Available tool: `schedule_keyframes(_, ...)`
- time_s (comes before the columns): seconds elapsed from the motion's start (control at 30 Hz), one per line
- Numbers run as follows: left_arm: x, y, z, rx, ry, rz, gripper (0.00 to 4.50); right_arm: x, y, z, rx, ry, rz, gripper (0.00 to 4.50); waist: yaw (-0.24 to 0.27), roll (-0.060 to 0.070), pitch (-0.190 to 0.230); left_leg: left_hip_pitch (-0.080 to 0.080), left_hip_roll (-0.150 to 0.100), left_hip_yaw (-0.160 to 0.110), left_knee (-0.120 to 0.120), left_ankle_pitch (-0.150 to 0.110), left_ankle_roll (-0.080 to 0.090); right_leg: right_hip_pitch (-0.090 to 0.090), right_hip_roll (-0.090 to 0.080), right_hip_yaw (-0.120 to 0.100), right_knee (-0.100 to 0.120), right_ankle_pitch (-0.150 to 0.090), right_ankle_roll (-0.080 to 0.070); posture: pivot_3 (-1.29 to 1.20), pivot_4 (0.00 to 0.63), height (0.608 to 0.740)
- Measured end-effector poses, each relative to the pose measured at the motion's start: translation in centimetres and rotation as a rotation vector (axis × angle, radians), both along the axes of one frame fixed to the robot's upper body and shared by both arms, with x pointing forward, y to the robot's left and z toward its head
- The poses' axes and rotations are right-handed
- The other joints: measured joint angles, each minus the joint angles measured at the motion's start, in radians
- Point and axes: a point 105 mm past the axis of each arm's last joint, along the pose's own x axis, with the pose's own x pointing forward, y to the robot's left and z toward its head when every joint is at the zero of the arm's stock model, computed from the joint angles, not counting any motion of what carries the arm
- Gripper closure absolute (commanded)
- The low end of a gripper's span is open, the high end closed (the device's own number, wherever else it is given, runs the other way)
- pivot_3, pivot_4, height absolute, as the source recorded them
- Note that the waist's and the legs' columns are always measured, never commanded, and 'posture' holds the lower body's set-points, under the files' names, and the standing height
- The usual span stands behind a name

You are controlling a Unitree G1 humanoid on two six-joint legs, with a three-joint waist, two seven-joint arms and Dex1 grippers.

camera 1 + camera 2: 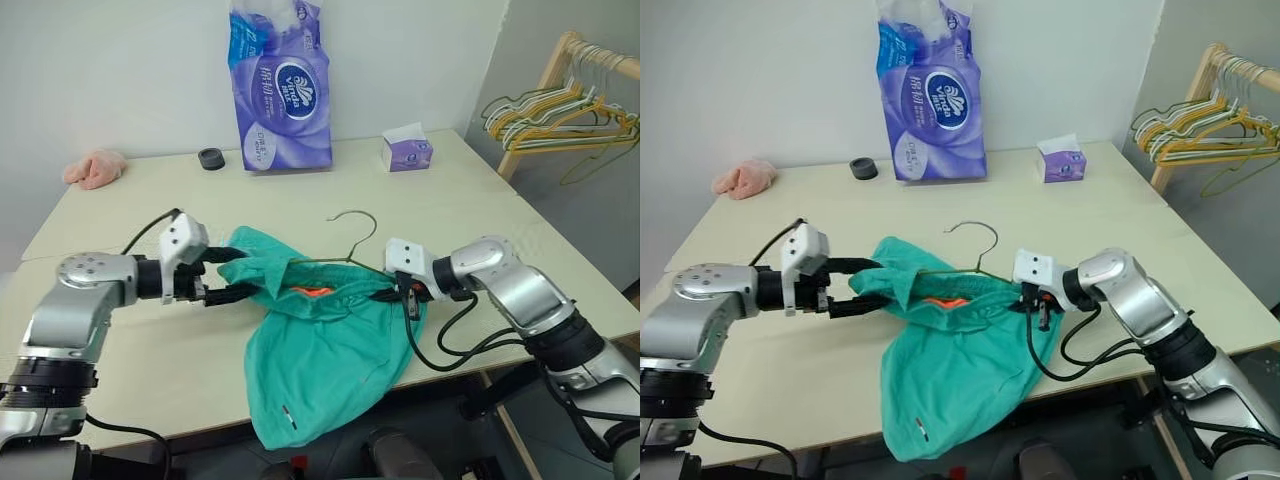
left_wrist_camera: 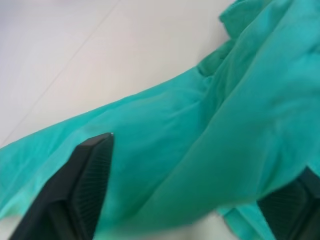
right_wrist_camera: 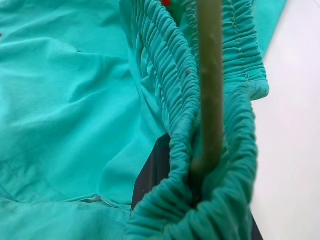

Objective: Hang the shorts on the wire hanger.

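Observation:
The teal-green shorts (image 1: 320, 350) lie bunched near the table's front edge, one leg hanging over it. The thin olive wire hanger (image 1: 352, 228) is threaded into the waistband, its hook sticking out toward the back. My right gripper (image 1: 388, 293) is at the right end of the waistband, shut on the gathered elastic (image 3: 210, 200) with the hanger wire (image 3: 210, 85) running through the fold. At the shorts' left edge my left gripper (image 1: 232, 273) is open, its two black fingers (image 2: 87, 185) straddling the cloth (image 2: 200, 125) without pinching it.
A pink cloth lump (image 1: 95, 168) lies at the back left, with a black ring (image 1: 211, 158), a tall purple tissue pack (image 1: 282, 90) and a small tissue box (image 1: 407, 150) along the back. A wooden rack with several hangers (image 1: 560, 115) stands to the right of the table.

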Motion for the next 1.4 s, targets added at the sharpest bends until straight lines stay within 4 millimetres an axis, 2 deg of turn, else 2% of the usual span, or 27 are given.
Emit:
schedule_keyframes(0.23,0.4,0.0,-0.3,0.033,-0.026,-0.015,0.03,-0.4,-0.5,-0.3,-0.01,0.024,-0.007,4.5,0.0,0.0,-0.001,0.0,0.0,0.0,0.001,0.0,0.0,0.0,0.0,0.0,0.0,0.0,0.0,-0.3,0.002,0.74)
schedule_keyframes(0.27,0.5,-0.1,-0.2,0.037,-0.038,-0.017,0.21,-0.4,-0.6,-0.3,-0.011,0.024,-0.009,4.5,0.0,0.0,-0.001,0.0,0.0,0.0,0.001,0.0,0.0,0.0,0.0,0.0,0.0,0.0,0.0,-0.3,0.002,0.74)
schedule_keyframes(0.37,1.4,-0.3,0.0,0.039,-0.083,-0.004,0.89,-0.6,-0.9,-0.3,-0.022,0.027,-0.011,4.5,-0.001,0.0,-0.001,0.0,0.0,0.0,0.001,0.0,0.0,0.0,0.0,0.0,0.0,0.0,0.0,-0.3,0.002,0.74)
schedule_keyframes(0.53,2.2,0.3,-0.2,0.071,-0.105,0.019,2.41,-1.0,-1.1,-0.4,-0.031,0.037,0.007,4.5,-0.012,0.0,-0.001,0.0,0.0,0.0,0.001,0.0,0.0,0.0,0.0,-0.001,0.0,0.0,0.0,-0.31,0.004,0.74)
schedule_keyframes(0.77,2.4,0.2,-1.2,0.084,-0.092,0.013,4.48,-1.4,-1.6,-0.4,-0.049,0.043,0.003,4.5,-0.018,-0.001,-0.001,-0.001,0.0,-0.001,0.001,0.0,0.0,0.0,0.0,-0.001,0.0,0.0,0.0,-0.31,0.004,0.74)
schedule_keyframes(0.97,2.4,0.0,-1.4,0.094,-0.104,0.002,4.48,-1.6,-2.1,-0.3,-0.045,0.063,-0.01,4.5,-0.018,-0.001,-0.001,-0.001,0.0,-0.001,0.001,0.0,0.0,0.0,-0.001,-0.001,0.0,0.0,0.0,-0.31,0.009,0.74)
schedule_keyframes(1.23,3.0,0.8,-2.2,0.178,-0.17,0.036,4.48,-2.6,-5.1,0.3,-0.082,0.12,-0.037,4.5,-0.019,0.0,-0.001,-0.001,0.0,-0.001,0.001,0.0,0.0,0.0,-0.001,-0.001,0.0,0.0,0.0,-0.31,0.018,0.74)
schedule_keyframes(1.4,3.4,0.5,-2.4,0.158,-0.191,0.05,4.48,-2.6,-5.3,0.4,-0.088,0.123,-0.041,4.5,-0.018,-0.001,-0.001,-0.001,0.0,-0.001,0.001,0.0,0.0,0.0,-0.001,-0.001,0.0,0.0,0.0,-0.31,0.018,0.74)
